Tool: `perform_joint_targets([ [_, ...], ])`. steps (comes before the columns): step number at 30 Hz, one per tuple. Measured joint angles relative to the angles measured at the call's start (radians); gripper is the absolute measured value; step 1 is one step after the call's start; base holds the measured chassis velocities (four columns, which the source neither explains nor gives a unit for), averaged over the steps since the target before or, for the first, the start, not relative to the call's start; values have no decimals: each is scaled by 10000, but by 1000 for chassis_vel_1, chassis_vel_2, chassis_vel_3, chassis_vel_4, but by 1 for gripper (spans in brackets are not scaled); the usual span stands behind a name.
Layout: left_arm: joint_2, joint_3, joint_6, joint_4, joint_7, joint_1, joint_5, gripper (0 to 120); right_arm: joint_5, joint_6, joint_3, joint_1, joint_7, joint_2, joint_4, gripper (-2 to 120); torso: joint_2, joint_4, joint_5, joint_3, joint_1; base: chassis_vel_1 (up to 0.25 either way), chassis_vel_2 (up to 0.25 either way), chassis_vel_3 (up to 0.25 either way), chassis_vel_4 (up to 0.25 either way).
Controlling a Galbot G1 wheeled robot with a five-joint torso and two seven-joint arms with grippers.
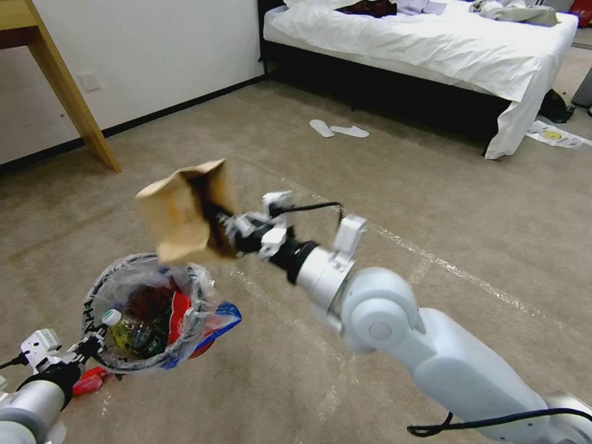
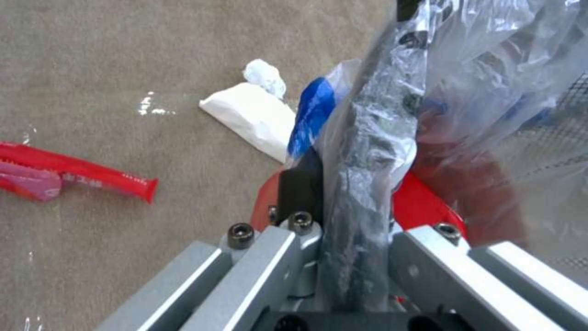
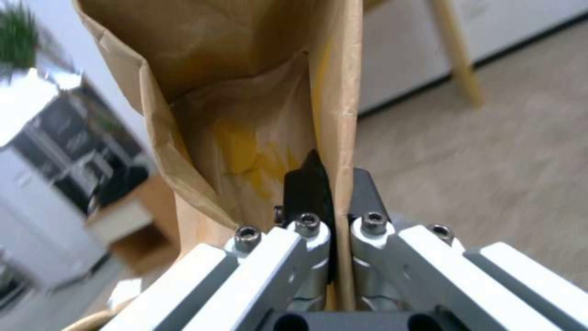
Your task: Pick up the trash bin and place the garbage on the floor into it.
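- Right gripper [image 1: 217, 229] at centre-left of the head view, clamped on one wall of a brown paper bag [image 1: 182, 213]; the bag is off the floor, just above the far rim of the trash bin [image 1: 92, 290].
- Right wrist view: both black fingers [image 3: 306, 186] are pressed together with the paper bag [image 3: 245, 92] wall between them. Bag mouth is open, yellowish stain inside.
- Left gripper [image 1: 92, 348] at lower left of the head view, closed on the near rim of the trash bin, holding it above the carpet.
- Left wrist view: the black rim and clear liner of the trash bin [image 2: 367, 151] run straight between the jaws; blue and red plastic shows just behind.
- Bin contents in the head view: clear bottle [image 1: 123, 330] with white cap, red-white wrapper [image 1: 179, 314], dark stuff underneath.
- On the carpet in the left wrist view: red wrapper [image 2: 80, 174] at mid-left, white tissue wad [image 2: 264, 76] touching a flat white packet [image 2: 251, 117] at upper centre, both beside the bin.
- Background in the head view: white slippers [image 1: 338, 129] at upper centre near the bed [image 1: 431, 43], wooden table leg [image 1: 68, 92] at upper left.
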Motion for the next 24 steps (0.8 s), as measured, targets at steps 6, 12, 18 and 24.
perform_joint_targets([
  [6,0,1,15,-47,-20,5,-18,0,194,-860,-1592,433,1205,94,-96,0,1,-4,0,1,0,0,0,0,0],
  [12,-35,-47,30,-100,-81,-15,-108,0,137,-1460,-2566,637,1849,446,-515,0,0,-3,-1,1,0,0,0,0,0],
  [18,-21,-155,40,-255,-143,29,-304,0,-136,-1514,-2820,945,1619,761,-1215,0,0,-4,-1,1,0,0,0,0,0],
  [24,23,-214,46,-350,-151,135,-407,0,-355,-1405,-2896,1164,1425,1057,-1751,0,0,-4,0,1,0,0,0,0,0],
])
